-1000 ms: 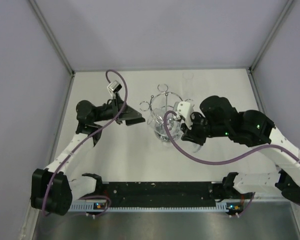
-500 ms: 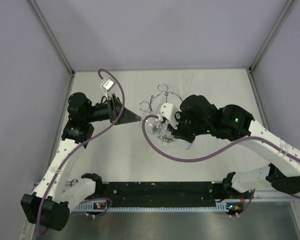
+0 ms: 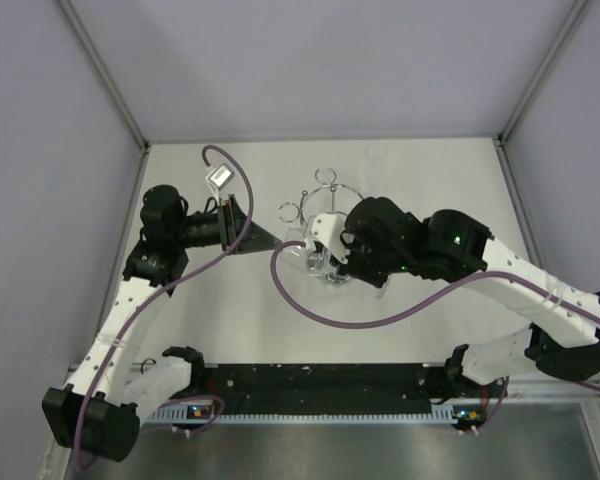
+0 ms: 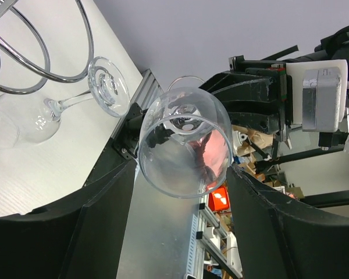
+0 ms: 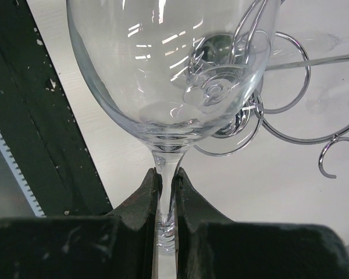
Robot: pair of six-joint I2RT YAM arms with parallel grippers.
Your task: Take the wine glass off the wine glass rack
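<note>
So the right arm reaches in across the bench [image 3: 430, 180] from the right side, with its wrist parked right at the wine glass rack [image 3: 324, 190]. The right tool [image 5: 167, 177] is clamped on the stem of the wine glass [image 5: 163, 70], whose bowl sits just beside the rack's rings. The left arm is bent and points right at the same spot. The left tool [image 4: 180, 174] is spread wide, with the bowl between its fingers and no contact I can see.

A white surface [image 3: 230, 310] is enclosed by pale lilac-grey walls [image 3: 320, 60] joined at aluminium frame posts [image 3: 102, 72]. A black toothed rail [image 3: 320, 378] runs along its near edge. A second, clear wine glass [image 4: 35, 125] sits on the far part of the surface, near the back wall.
</note>
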